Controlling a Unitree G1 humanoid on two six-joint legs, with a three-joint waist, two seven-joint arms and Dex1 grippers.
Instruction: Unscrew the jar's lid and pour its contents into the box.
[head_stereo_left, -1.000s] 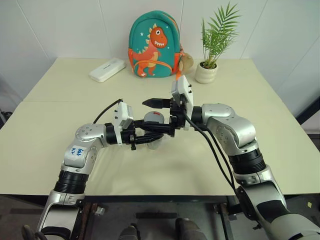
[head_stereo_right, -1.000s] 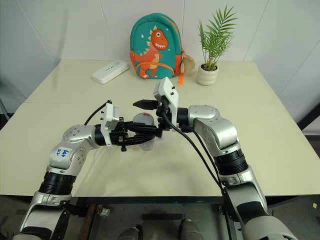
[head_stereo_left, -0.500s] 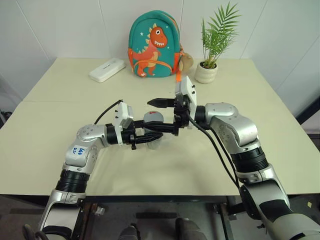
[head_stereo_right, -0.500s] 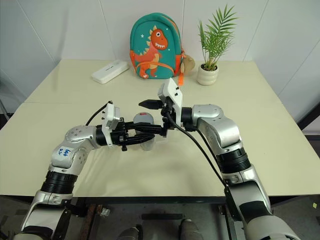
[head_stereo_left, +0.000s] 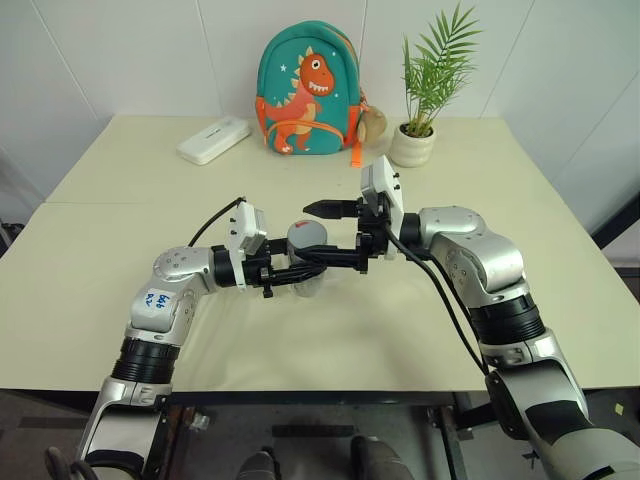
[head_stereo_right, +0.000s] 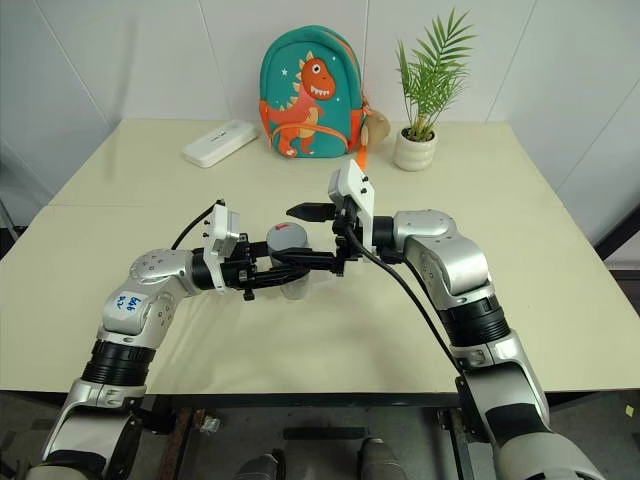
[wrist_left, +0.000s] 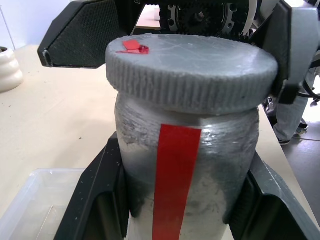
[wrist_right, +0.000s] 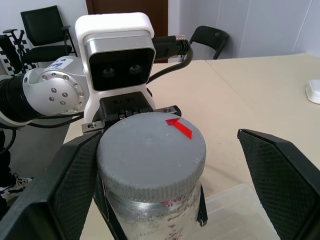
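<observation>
Two end effectors, left (head_stereo_left: 300, 270) clamping jar (wrist_left: 187, 165), right (head_stereo_left: 335, 232) wide, backed slightly rightward off lid (wrist_right: 151, 156)

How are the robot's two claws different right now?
The left gripper is squeezed shut on the jar, while the right gripper is wide open and holds nothing. The left gripper clamps the jar's body; the right gripper's fingers stand apart on either side of the lid, not touching it. Both have two black fingers and point toward each other.
</observation>
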